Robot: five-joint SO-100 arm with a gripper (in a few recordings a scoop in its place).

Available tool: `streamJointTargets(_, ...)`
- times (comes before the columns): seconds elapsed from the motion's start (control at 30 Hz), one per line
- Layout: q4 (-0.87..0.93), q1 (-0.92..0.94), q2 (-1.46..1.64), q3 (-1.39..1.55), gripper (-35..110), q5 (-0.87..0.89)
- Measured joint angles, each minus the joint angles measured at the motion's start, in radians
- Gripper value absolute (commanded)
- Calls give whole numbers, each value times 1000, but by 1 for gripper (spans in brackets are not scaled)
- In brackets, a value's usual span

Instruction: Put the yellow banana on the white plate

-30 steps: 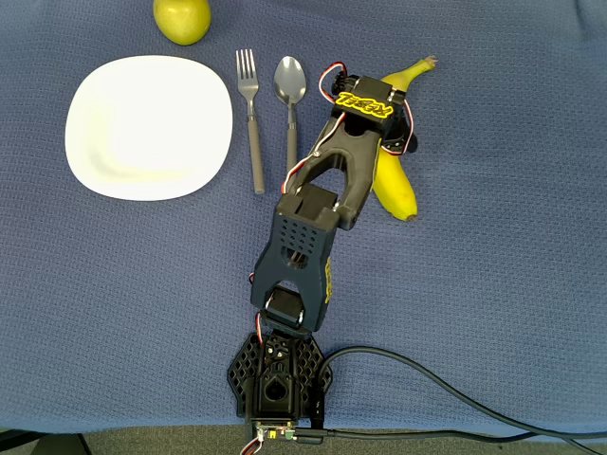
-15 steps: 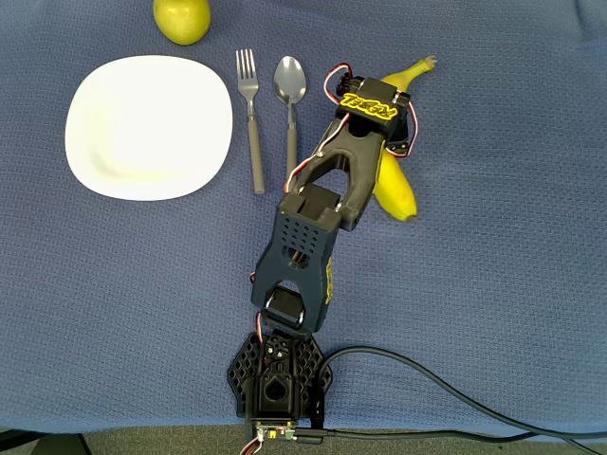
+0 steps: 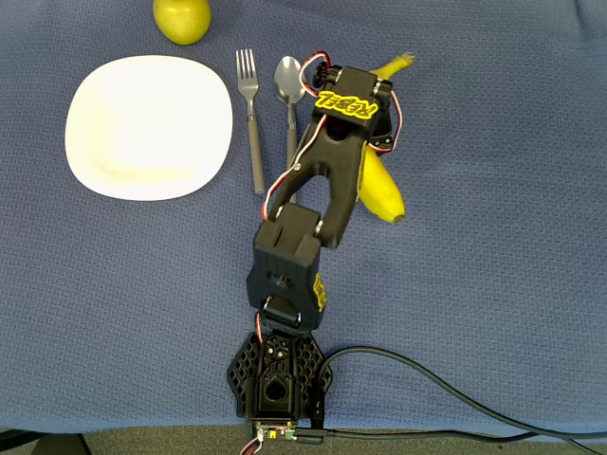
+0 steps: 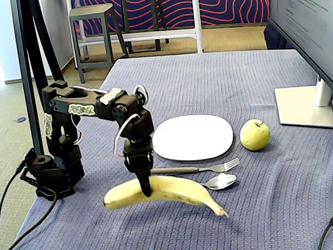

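The yellow banana (image 4: 166,191) hangs roughly level just above the blue cloth, casting a shadow beneath it. My gripper (image 4: 145,187) is shut on its middle from above. In the overhead view the banana (image 3: 377,185) shows on the right of the black wrist, its stem toward the top and its dark tip lower down, with its middle hidden under the wrist. The white plate (image 3: 147,128) lies bare at the upper left, beyond the cutlery. In the fixed view the plate (image 4: 192,136) lies behind the banana and to its right.
A fork (image 3: 251,114) and a spoon (image 3: 290,95) lie side by side between the plate and the banana. A round yellow-green fruit (image 3: 182,19) sits above the plate. A monitor foot (image 4: 304,104) stands at the right. A black cable (image 3: 455,398) runs from the arm's base.
The wrist has swung left toward the spoon with the banana in its grip. The banana has shifted left and turned slightly.
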Motion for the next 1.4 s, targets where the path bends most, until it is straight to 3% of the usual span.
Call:
streamJointTargets(0.43, 172, -250, 307, 166, 0, -23)
streamJointTargets(0.73, 124, -535, 376, 198, 0, 51)
streamJointTargets(1.4, 58, -776, -58, -129, 0, 140)
